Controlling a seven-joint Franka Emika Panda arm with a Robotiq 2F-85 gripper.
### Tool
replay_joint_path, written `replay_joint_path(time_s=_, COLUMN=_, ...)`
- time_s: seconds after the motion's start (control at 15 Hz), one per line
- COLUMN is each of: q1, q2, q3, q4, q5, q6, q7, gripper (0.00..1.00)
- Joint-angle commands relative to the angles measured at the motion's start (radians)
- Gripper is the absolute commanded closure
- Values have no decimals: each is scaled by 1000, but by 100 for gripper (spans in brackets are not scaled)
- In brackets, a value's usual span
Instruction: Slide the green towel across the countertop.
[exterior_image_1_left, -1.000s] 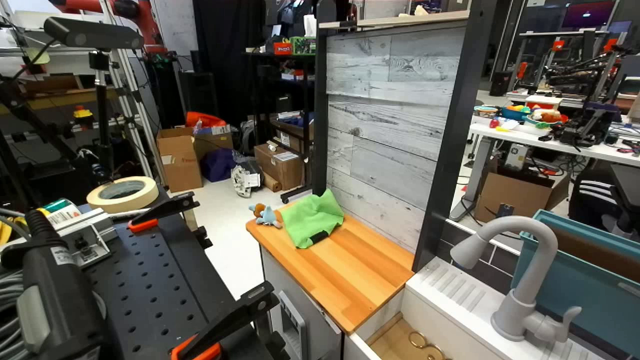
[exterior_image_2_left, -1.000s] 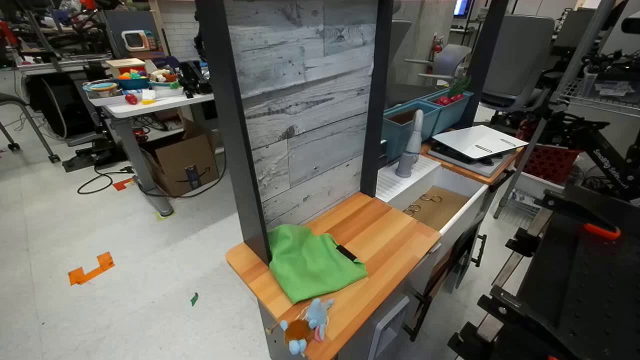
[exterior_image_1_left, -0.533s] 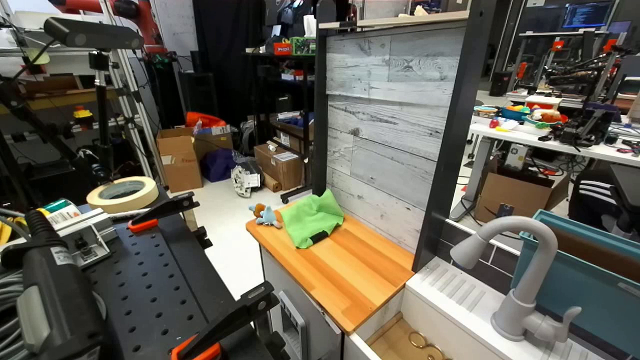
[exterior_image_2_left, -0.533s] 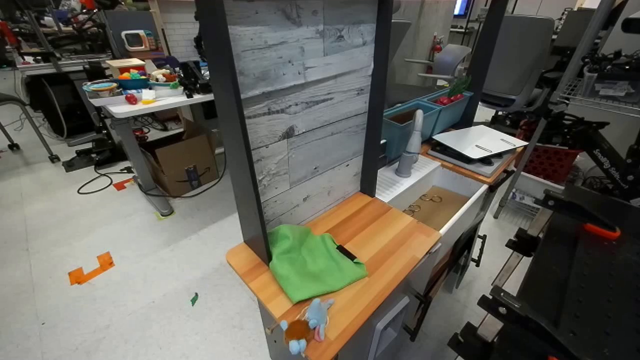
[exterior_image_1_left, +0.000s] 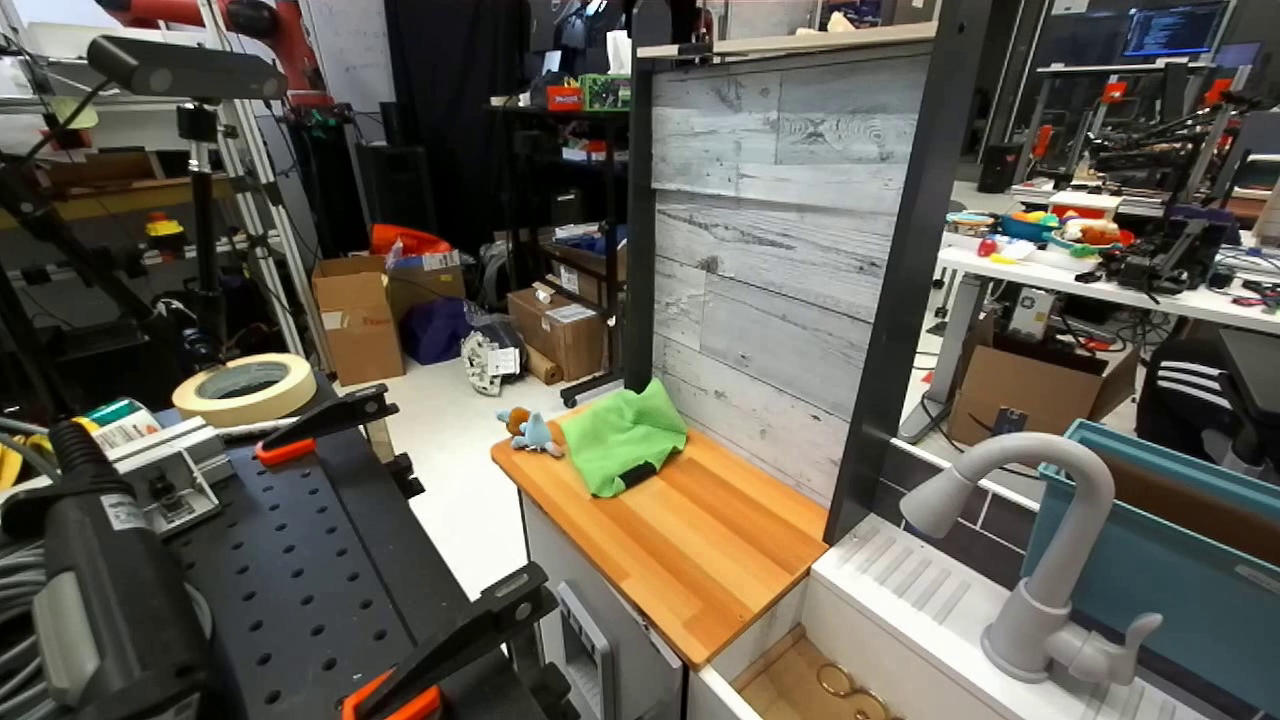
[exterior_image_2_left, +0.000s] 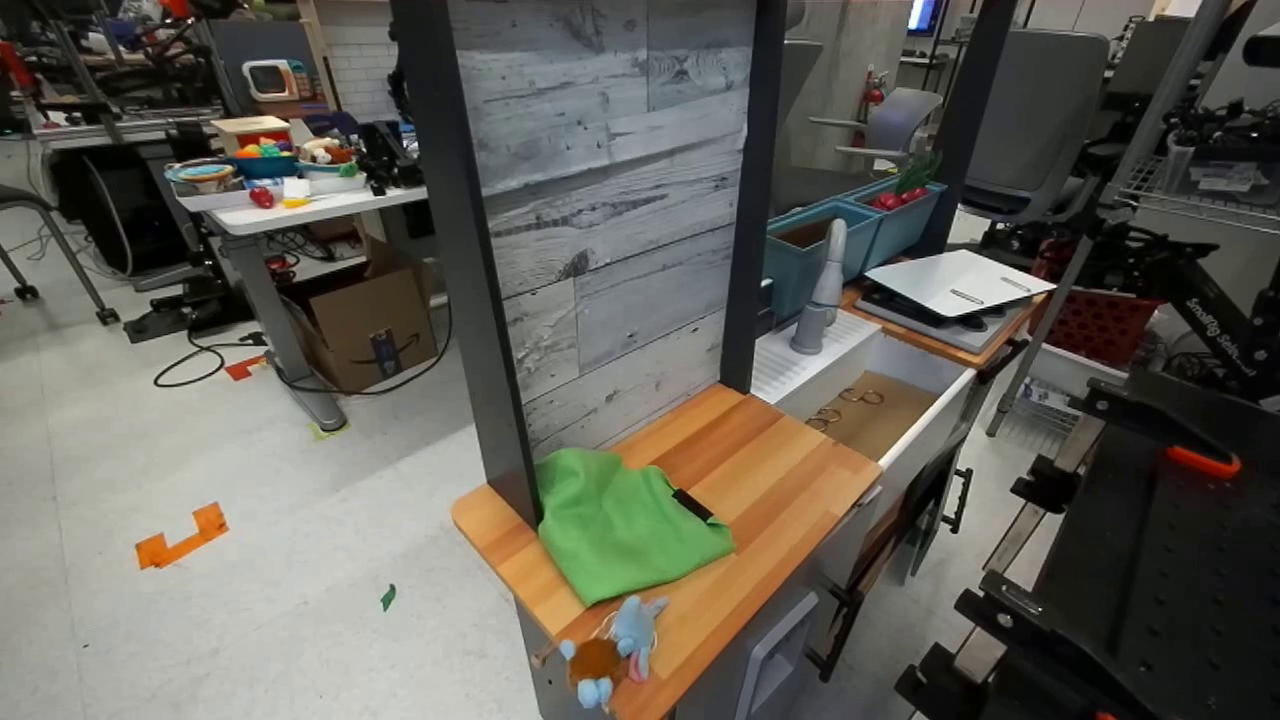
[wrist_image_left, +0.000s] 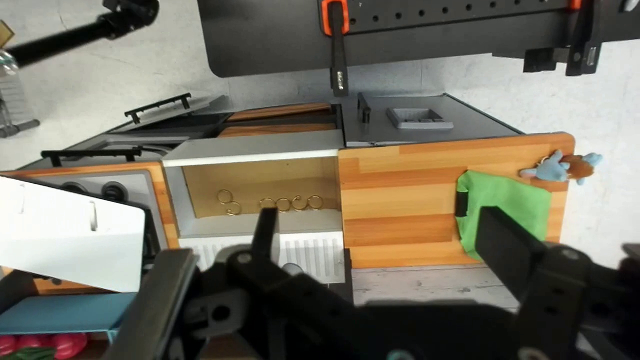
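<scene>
The green towel (exterior_image_1_left: 622, 438) lies loosely folded at the end of the wooden countertop (exterior_image_1_left: 710, 545), against the grey wood-panel wall. It also shows in an exterior view (exterior_image_2_left: 620, 530) and on the right of the wrist view (wrist_image_left: 515, 200); a black patch marks one edge. My gripper (wrist_image_left: 380, 212) shows only in the wrist view. Its fingers are wide apart with nothing between them, well above the countertop. The right finger covers part of the towel in that view. I see no contact with the towel. The gripper is outside both exterior views.
A small blue and brown plush toy (exterior_image_2_left: 610, 650) sits beside the towel at the countertop's end. The panel wall (exterior_image_2_left: 620, 240) rises behind. A sink (wrist_image_left: 260, 185) with gold rings and a grey faucet (exterior_image_1_left: 1050, 560) adjoin the countertop. A black perforated table (exterior_image_1_left: 300, 560) with clamps stands opposite.
</scene>
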Motion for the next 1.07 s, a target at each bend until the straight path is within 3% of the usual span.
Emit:
replay_joint_path(time_s=0.0, q1=53, q2=199, q3=61, q4=68, q5=35, q6=111, q7=32, gripper=0)
replay_joint_path(time_s=0.27, q1=101, q2=358, q3=124, q4=78, q5=23, q6=268, q7=42, gripper=0)
replay_joint_path(time_s=0.67, q1=144, q2=563, q3=180, q4=102, q5=42, q6=630, q7=106, gripper=0)
replay_joint_path(time_s=0.87, q1=159, q2=658, q3=191, q4=156, q5=24, q6=672, q7=108, gripper=0)
replay_joint_path(time_s=0.93, q1=154, q2=597, q3=183, q4=104, q5=27, q6=655, q7=103, gripper=0)
replay_joint_path(time_s=1.0, q1=159, q2=624, q3=185, q4=121, q5=28, q6=657, q7=102, gripper=0)
